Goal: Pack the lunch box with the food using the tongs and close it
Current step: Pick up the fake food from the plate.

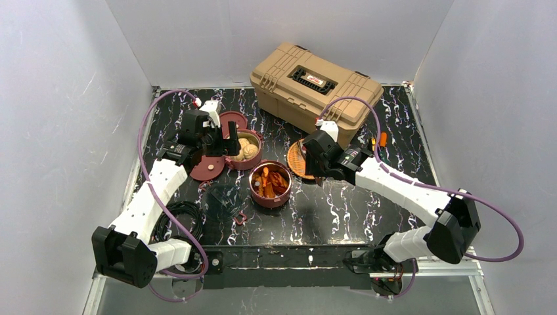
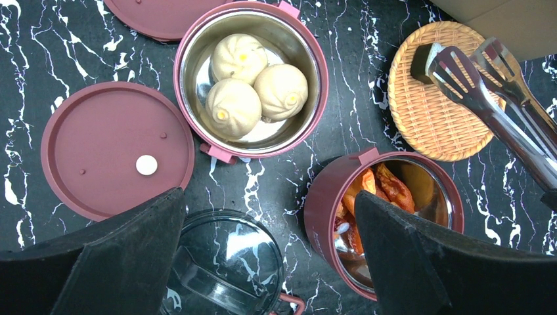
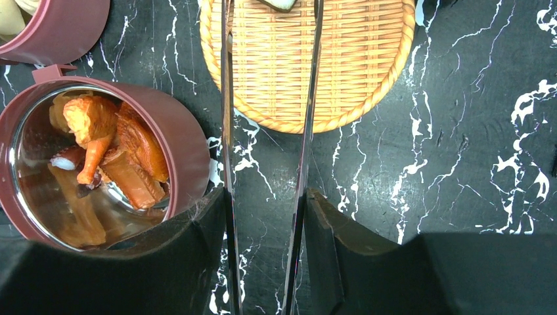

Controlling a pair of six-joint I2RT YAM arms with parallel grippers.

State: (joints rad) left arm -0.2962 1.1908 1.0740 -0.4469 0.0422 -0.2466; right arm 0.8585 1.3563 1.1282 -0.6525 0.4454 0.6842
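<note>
Tabletop point(image 1: 341, 213) of black marble pattern noted beneath everything. Counted one tan toolbox point(image 1: 315, 84), shut, at the far edge. Found the left gripper point(image 2: 268, 197) spread wide and holding nothing, poised above the table between the two bowls. Found the right gripper point(image 3: 266, 197) clamped on the single pair of tongs point(image 3: 307, 131), one slim arm against each finger. Traced the tongs' long axis straight out from that gripper, tips pointing away and ending over the one woven plate point(image 2: 427, 125), arms parted. Counted two open lunch box bowls near the table's middle: the bun bowl point(image 2: 178, 79) farther, the chunk bowl point(image 2: 325, 203) nearer. Counted two maroon lids flat on the table just beside the bun bowl: the dotted lid point(image 2: 98, 151) and the second lid point(image 2: 157, 13). Counted three buns point(image 2: 281, 90). Saw several orange chunks point(image 3: 134, 147), number unclear. Spotted one small dark piece point(image 2: 423, 60) on the plate at the tong tips.
</note>
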